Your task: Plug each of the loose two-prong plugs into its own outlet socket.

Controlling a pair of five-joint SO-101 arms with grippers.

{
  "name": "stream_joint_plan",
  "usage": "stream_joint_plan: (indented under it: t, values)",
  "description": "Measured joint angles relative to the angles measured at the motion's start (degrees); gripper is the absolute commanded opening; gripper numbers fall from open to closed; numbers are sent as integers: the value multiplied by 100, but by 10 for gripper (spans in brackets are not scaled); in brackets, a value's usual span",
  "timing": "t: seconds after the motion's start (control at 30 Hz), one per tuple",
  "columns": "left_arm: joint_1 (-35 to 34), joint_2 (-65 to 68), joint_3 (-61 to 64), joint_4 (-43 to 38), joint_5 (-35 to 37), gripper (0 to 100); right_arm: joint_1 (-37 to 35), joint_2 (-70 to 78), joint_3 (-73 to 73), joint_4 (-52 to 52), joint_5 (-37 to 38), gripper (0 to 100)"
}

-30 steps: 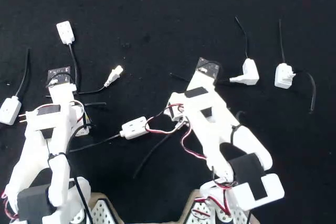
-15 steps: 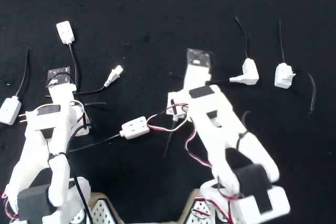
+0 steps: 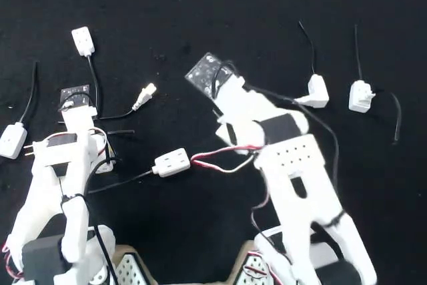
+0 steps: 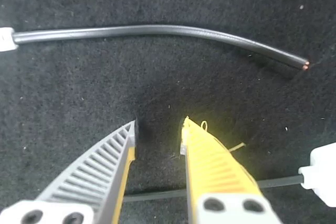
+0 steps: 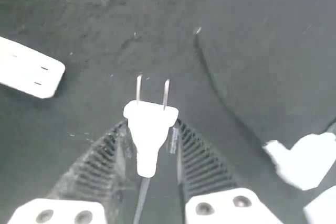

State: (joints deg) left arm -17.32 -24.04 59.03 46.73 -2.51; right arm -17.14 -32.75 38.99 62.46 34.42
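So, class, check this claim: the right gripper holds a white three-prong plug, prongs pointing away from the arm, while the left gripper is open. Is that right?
Not quite. The plug in the right gripper has two prongs, not three, as the right wrist view shows. The rest holds: white, prongs pointing away, left gripper open.

- The right arm (image 3: 293, 165) is swinging across the table toward the left arm (image 3: 57, 165).
- The right gripper (image 5: 149, 127) is carrying the plug (image 5: 150, 124) along with it.
- The plug's black cord (image 3: 313, 119) is lifting off the table and trailing over the right arm.
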Motion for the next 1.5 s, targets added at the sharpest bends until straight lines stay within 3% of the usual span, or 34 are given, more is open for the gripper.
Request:
stream_joint_plan:
  t: [0.23, 0.4, 0.57, 0.73, 0.8, 1.1, 1.5]
  values:
    - [0, 0, 0, 0, 0, 145, 0, -457, -202, 589, 1442, 10]
    - [0, 0, 0, 0, 0, 145, 0, -510, 932, 809, 2066, 10]
    - [0, 0, 0, 0, 0, 145, -9, -510, 2426, -44, 1943, 33]
    - [0, 0, 0, 0, 0, 145, -18, -510, 2945, -615, 1231, 250]
    - [0, 0, 0, 0, 0, 145, -18, -510, 2954, -492, 1143, 282]
    - [0, 0, 0, 0, 0, 145, -18, -510, 2286, 167, 510, 178]
    - [0, 0, 0, 0, 0, 145, -26, 554, 2321, -686, 404, 180]
